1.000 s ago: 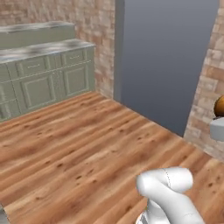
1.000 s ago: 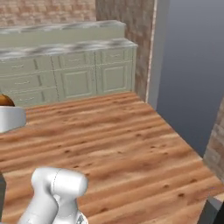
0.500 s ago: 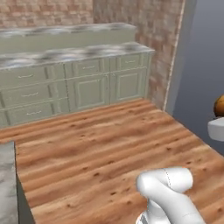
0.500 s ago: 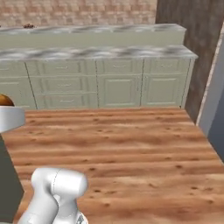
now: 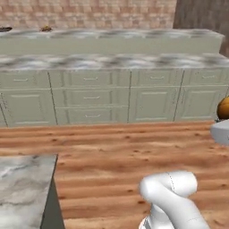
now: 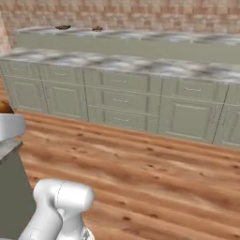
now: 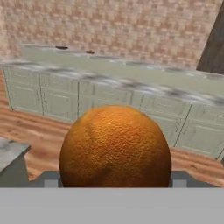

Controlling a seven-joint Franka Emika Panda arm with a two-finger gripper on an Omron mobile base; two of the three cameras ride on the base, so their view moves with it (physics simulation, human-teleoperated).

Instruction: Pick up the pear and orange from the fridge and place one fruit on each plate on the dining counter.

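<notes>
I saw the hand (image 7: 114, 183) pinching the orange (image 7: 115, 146), which sat between the fingers low in the hand view and showed at the edge of both base views. No writing was readable anywhere. Being round, the orange had no long axis. Since a second earlier the base had turned: the dark panel had left view, and the green-drawered bench (image 5: 112, 91) faced me across the wood floor (image 5: 134, 147).

Orange (image 7: 115, 146) deep orange (dimpled); drawers (image 5: 91, 97) pale green.
</notes>
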